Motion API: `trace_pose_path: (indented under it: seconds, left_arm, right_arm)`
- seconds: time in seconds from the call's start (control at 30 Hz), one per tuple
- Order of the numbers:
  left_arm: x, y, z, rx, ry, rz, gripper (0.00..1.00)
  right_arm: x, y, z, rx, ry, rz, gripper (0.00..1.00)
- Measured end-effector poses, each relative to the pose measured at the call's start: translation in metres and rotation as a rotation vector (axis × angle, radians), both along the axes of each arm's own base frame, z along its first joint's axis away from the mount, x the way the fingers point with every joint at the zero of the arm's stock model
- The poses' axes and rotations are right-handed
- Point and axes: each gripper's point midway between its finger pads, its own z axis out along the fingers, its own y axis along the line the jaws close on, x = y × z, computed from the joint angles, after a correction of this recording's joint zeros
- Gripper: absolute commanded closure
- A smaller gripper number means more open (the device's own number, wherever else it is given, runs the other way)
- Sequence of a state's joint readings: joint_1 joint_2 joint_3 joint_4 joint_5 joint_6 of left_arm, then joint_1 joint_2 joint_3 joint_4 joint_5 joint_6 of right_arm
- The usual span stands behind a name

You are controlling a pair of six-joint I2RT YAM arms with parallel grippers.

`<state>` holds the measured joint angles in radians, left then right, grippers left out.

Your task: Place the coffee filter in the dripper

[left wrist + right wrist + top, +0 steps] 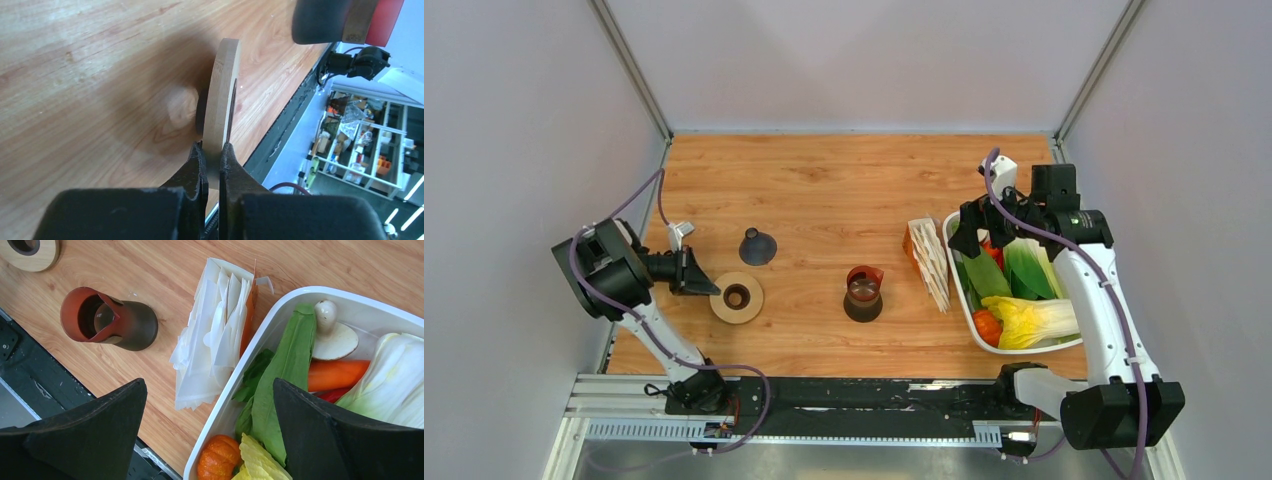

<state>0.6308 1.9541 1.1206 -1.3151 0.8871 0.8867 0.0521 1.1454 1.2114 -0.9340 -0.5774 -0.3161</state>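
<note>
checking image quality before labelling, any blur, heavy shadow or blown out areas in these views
Top external: even soft light, sharp, faint shadows on the table. Left wrist: the left gripper is a dark, blurred mass up close; a broad dark shadow lies beside the tan ring; the room past the table edge is bright. Right wrist: filter stack sharp, right gripper near black.

In rt-wrist view tan ring [45,257], tray [280,302] cut off.

Around the dripper [757,246] the bare wood [824,190] lies open; the tan ring [736,297] sits near its front.
</note>
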Motion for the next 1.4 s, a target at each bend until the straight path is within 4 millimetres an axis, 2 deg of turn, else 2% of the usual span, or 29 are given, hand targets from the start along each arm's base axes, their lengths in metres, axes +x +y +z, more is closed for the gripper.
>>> trace_pose_path:
  seconds: [0.13,0.2,0.33,0.4,0.47,0.57,0.67,0.7,0.83,0.93,1.03,1.2,1.4]
  left_arm:
    - [0.002,0.0,0.014,0.019,-0.048,-0.013,1.0]
    - [0.009,0.003,0.027,0.029,-0.086,-0.007,1.0]
    - [0.027,0.0,0.066,0.039,-0.182,0.007,1.0]
    - [0.034,-0.009,0.088,0.043,-0.232,0.002,1.0]
    - [0.039,-0.03,0.113,0.031,-0.288,-0.022,1.0]
    - [0.037,-0.079,0.147,-0.035,-0.334,-0.09,1.0]
    - [0.03,-0.124,0.167,-0.114,-0.331,-0.143,1.0]
    - [0.025,-0.143,0.17,-0.142,-0.304,-0.164,1.0]
    - [0.007,-0.201,0.17,-0.206,-0.216,-0.212,1.0]
    - [-0.002,-0.238,0.17,-0.266,-0.171,-0.234,1.0]
    - [0.002,-0.263,0.175,-0.309,-0.14,-0.239,1.0]
    - [0.012,-0.281,0.178,-0.354,-0.118,-0.231,1.0]
    - [0.018,-0.29,0.156,-0.358,-0.012,-0.201,1.0]
  right_arm:
    - [-0.001,0.0,0.0,-0.001,0.003,0.002,0.0]
    - [-0.001,0.001,0.0,0.0,0.003,0.002,0.0]
    - [0.0,0.001,0.004,0.003,-0.005,-0.001,0.0]
    - [0.001,0.001,0.007,0.007,-0.009,-0.005,0.0]
    - [0.002,0.001,0.009,0.013,-0.014,-0.01,0.0]
    - [0.004,0.002,0.011,0.021,-0.017,-0.018,0.0]
    - [0.005,0.003,0.012,0.025,-0.021,-0.024,0.0]
    - [0.006,0.002,0.014,0.025,-0.028,-0.028,0.0]
    - [0.008,-0.001,0.02,0.015,-0.079,-0.047,0.0]
    - [0.006,-0.003,0.024,0.01,-0.102,-0.051,0.0]
    - [0.005,-0.003,0.025,0.006,-0.109,-0.047,0.0]
    - [0.005,-0.002,0.025,0.006,-0.112,-0.037,0.0]
    - [0.001,0.0,0.024,0.013,-0.108,-0.027,0.0]
